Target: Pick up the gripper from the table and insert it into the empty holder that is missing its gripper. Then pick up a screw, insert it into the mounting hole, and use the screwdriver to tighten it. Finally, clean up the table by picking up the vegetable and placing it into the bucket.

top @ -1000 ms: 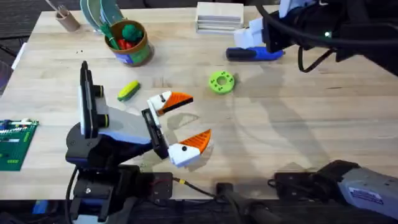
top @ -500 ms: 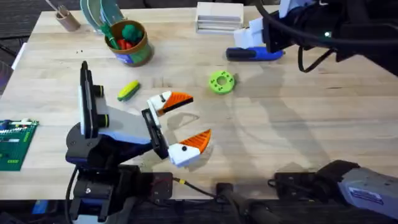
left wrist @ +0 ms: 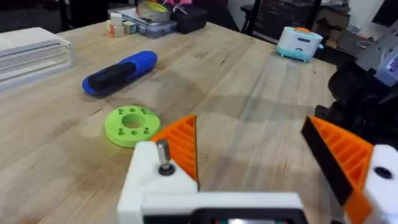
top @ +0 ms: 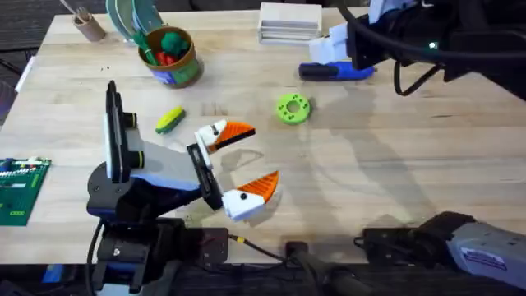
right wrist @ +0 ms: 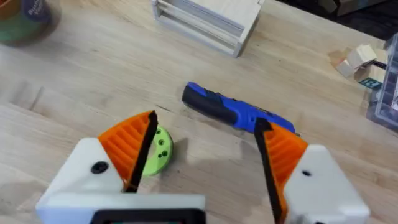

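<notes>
The blue screwdriver [top: 337, 71] [left wrist: 118, 73] [right wrist: 233, 112] lies flat toward the back of the table, just right of centre. My right gripper [top: 333, 56] [right wrist: 205, 149] hovers open near it, holding nothing. My left gripper [top: 261, 154] [left wrist: 249, 130] stands open near the table's middle, with an orange finger on each of its white mounts. A metal screw [left wrist: 163, 155] stands proud of one mount. The yellow-green vegetable [top: 170, 120] lies left of that gripper. The bucket [top: 191, 67] stands at the back left, with toys inside. A loose gripper and an empty holder are out of view.
A green disc [top: 292, 108] [left wrist: 132, 124] [right wrist: 158, 149] lies between the two grippers. A white stacked box [top: 289, 20] [right wrist: 205, 18] sits at the back edge. A brown cup [top: 86, 25] is at the back left, and a green circuit board [top: 16, 189] at the left edge.
</notes>
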`<state>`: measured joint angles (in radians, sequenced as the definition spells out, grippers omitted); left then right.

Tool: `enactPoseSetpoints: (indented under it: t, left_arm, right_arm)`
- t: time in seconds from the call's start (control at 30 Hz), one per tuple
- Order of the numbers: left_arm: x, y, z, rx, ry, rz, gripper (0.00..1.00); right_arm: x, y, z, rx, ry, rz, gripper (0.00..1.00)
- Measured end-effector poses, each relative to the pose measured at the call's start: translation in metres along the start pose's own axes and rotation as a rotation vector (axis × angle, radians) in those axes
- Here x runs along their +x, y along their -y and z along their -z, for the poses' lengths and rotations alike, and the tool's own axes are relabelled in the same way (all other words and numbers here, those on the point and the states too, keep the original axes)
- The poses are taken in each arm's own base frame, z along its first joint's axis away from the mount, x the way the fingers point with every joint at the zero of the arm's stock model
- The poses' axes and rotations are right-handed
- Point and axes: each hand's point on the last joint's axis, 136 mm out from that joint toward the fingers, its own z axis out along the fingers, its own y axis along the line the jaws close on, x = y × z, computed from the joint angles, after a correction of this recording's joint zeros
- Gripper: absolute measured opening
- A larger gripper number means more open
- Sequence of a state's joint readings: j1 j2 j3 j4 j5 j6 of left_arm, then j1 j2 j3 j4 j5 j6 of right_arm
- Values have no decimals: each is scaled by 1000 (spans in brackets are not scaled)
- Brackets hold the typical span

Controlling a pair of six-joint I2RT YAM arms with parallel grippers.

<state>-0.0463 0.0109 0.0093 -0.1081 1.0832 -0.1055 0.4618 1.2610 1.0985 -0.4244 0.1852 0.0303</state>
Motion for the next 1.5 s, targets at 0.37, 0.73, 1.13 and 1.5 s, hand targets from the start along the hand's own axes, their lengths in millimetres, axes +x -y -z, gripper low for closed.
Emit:
enactPoseSetpoints:
  t: [0.37, 0.73, 1.13, 1.5]
  left_arm:
    - [-4, -13, 1, -76, 14, -10, 994]
    - [-60, -56, 51, -623, -108, 162, 994]
    - [-79, -145, 118, -1196, -577, 224, 994]
    - [-12, -189, 126, -1271, -886, 385, 991]
  right_arm:
    - [0, 0, 0, 0, 0, 0, 991]
    - [0, 0, 0, 0, 0, 0, 992]
    - [0, 0, 0, 0, 0, 0, 992]
    - [1, 0, 0, 0, -4, 0, 992]
